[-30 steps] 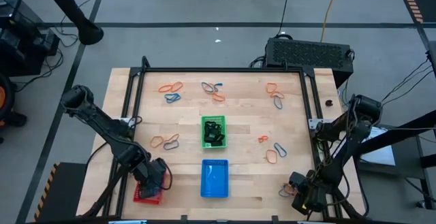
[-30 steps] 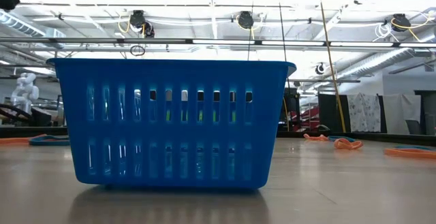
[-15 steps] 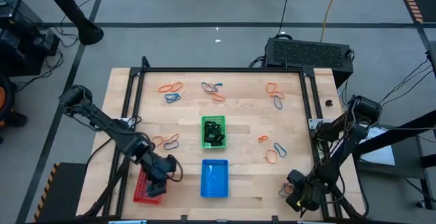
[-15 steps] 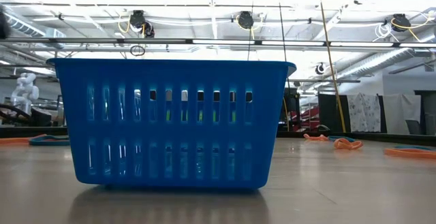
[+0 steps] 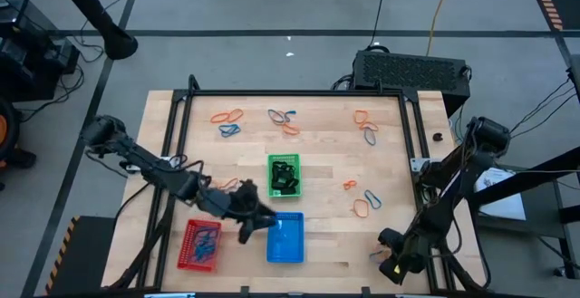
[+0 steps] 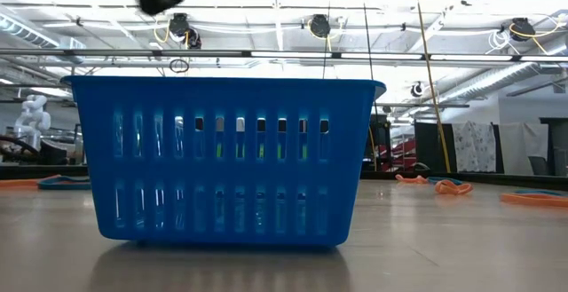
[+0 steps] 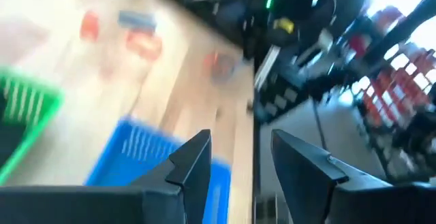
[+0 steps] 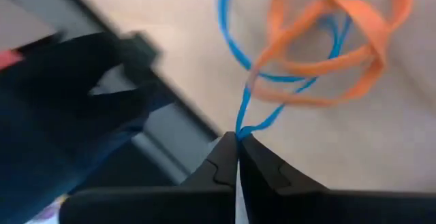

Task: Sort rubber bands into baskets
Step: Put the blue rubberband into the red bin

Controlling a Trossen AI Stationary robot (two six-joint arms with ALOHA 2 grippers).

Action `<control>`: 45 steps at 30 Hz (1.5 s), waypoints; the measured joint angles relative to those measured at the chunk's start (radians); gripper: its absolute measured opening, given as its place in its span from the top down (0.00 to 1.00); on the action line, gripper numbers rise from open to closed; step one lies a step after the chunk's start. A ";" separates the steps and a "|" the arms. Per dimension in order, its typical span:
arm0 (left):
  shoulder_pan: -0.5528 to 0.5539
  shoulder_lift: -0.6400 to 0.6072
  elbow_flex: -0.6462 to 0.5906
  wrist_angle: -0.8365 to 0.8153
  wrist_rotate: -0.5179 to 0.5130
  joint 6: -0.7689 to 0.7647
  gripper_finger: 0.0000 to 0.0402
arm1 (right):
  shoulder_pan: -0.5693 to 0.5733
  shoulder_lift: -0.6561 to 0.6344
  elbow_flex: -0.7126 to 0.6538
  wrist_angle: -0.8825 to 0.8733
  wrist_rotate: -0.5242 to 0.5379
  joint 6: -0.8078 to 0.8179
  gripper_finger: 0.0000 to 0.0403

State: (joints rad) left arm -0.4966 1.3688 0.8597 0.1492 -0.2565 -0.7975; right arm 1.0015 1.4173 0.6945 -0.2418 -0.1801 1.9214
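My right end effector sits low at the bench's near right corner, its fingers pressed together and pinching a thin blue band. Just beyond my fingertips that blue band tangles with an orange band on the wood. Farther out from that end effector, toward the middle of the bench, lie more bands: an orange loop and a blue one, then a small orange one, and at the far edge another orange and blue pair.

My left end effector hangs just beside the blue basket, at its left rim, fingers parted with nothing between them. Just beyond it stands the green basket, with dark bands inside. Behind it, toward the near left corner, is the red basket, holding blue bands. Off to its left side lies an orange and blue pair. Farther away, along the far edge, lie more orange and blue bands, with another cluster beside them.
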 joint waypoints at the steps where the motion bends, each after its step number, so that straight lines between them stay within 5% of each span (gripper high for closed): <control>1: 0.018 0.013 0.000 0.052 0.000 0.019 0.60 | -0.008 -0.024 0.000 0.009 -0.002 -0.004 0.99; 6: 0.092 0.090 0.000 0.286 0.027 0.030 0.60 | -0.040 -0.137 0.000 0.037 -0.002 -0.074 1.00; 15: 0.163 0.361 0.028 0.788 0.224 0.047 0.60 | -0.111 -0.262 0.001 0.037 0.071 -0.319 1.00; 29: 0.191 0.758 0.505 0.667 0.301 -0.303 0.60 | -0.286 -0.300 0.002 0.193 0.155 -0.805 1.00; 38: 0.206 0.805 0.565 0.662 0.341 -0.292 0.60 | -0.374 -0.301 0.002 0.272 0.157 -0.895 1.00; 45: 0.232 0.805 0.564 0.667 0.548 -0.202 0.60 | -0.413 -0.301 0.002 0.283 0.177 -0.855 1.00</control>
State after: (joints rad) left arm -0.2642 2.1738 1.4235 0.8164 0.2918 -0.9994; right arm 0.5883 1.1168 0.6968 0.0415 -0.0032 1.0660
